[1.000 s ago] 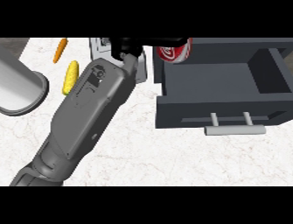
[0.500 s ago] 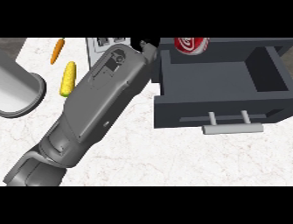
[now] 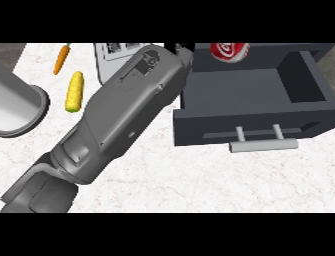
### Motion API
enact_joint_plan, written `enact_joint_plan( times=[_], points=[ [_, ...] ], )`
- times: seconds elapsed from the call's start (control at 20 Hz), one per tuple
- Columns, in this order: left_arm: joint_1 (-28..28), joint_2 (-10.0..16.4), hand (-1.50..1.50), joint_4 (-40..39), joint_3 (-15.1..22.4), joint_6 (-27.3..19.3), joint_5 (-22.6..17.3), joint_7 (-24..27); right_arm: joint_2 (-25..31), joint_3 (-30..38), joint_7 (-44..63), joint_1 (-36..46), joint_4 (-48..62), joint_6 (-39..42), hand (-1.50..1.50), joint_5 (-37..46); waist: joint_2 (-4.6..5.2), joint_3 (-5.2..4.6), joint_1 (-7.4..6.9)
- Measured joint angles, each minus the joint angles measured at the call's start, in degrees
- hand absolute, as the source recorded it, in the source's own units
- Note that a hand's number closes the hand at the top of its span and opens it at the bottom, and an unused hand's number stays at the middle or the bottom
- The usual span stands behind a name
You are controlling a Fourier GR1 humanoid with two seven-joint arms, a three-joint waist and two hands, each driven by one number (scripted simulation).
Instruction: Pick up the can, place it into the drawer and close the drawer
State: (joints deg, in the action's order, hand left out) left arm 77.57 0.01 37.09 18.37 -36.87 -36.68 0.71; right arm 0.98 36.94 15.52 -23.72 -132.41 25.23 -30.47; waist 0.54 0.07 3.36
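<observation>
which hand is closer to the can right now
Left. The left hand shows just left of the can, which is at the open drawer's far end; contact cannot be told. The right hand is not in view.

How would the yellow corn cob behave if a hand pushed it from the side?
The corn cob is long and round and lies flat on the counter, so it would probably roll rather than slide. Its surface seems bumpy, so it is likely not slippery. It appears stiff, keeping a straight shape.
</observation>
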Motion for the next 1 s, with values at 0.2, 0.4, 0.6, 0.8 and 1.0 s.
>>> enact_joint_plan(
  times=[0.2, 0.4, 0.6, 0.8, 1.0],
  points=[
    [1.78, -0.01, 1.50, -3.17, 2.74, -1.03, -2.91, 1.27, 1.09, 0.48, 0.84, 1.12, 0.46, -0.29, -1.50, -0.93, 0.12, 0.02, 0.38],
    [1.80, -0.01, 1.50, -5.09, 5.62, -1.81, -6.47, 2.69, 1.73, 0.46, 2.12, 2.10, 0.21, -1.04, -1.50, -1.48, 0.25, 0.02, 0.88],
    [2.19, -0.01, -1.50, -7.41, 8.57, -2.16, -8.39, 3.63, 2.42, 0.47, 2.91, 3.42, 0.11, -1.82, -1.50, -1.04, 0.35, 0.03, 1.00],
    [2.57, 0.00, -1.50, -8.48, 11.38, -4.48, -10.68, 3.84, 1.84, 0.27, 2.43, 3.10, 0.31, -0.86, -1.50, -0.94, 0.37, 0.04, 1.54],
    [2.68, 0.00, -1.50, -10.25, 12.85, -5.44, -12.36, 5.09, 2.13, 0.52, 2.31, 3.24, 1.00, -0.17, -1.50, -1.44, 0.49, 0.05, 1.77]
  ],
)
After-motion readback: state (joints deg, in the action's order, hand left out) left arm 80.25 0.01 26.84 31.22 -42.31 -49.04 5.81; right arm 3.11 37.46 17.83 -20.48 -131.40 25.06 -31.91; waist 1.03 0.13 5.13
